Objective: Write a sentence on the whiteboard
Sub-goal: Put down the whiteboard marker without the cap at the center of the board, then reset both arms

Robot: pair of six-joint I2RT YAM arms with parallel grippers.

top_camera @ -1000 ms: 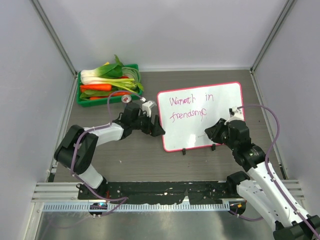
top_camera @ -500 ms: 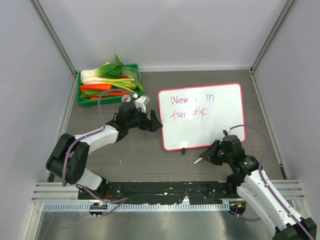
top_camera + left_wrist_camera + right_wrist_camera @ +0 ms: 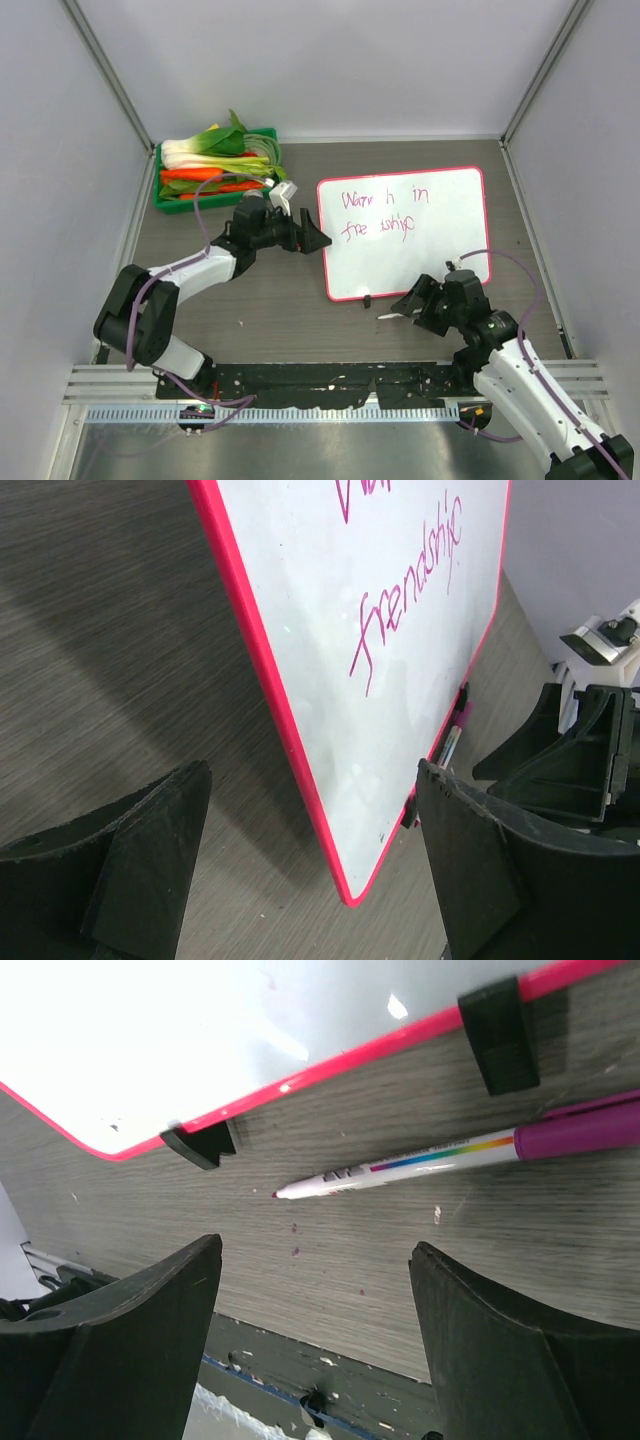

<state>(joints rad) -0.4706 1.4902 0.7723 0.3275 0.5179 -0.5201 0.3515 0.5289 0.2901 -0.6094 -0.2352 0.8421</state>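
The whiteboard (image 3: pixel 420 260) stands tilted on two black feet, right of the table's middle, in a pink-red frame. The sentence (image 3: pixel 380 212) runs across it in two lines of thin magenta cursive. My left gripper (image 3: pixel 312 238) is open at the board's left edge. In the left wrist view the whiteboard (image 3: pixel 330 660) has its lower corner between the spread fingers (image 3: pixel 150 830), apart from both, and the sentence (image 3: pixel 410 605) shows above. My right gripper (image 3: pixel 412 308) is open and empty just in front of the board. A white, pink-ended marker (image 3: pixel 440 1160) lies loose on the table beyond my right gripper (image 3: pixel 317 1250).
A green crate (image 3: pixel 215 170) of vegetables sits at the back left, behind my left arm. The board's black feet (image 3: pixel 200 1143) rest on the wood table close to the marker (image 3: pixel 392 314). The dark base rail (image 3: pixel 330 380) runs along the near edge.
My right arm drew back from the board's face to the table in front of it, then opened and let go of the marker. My left gripper edged up along the board's left edge.
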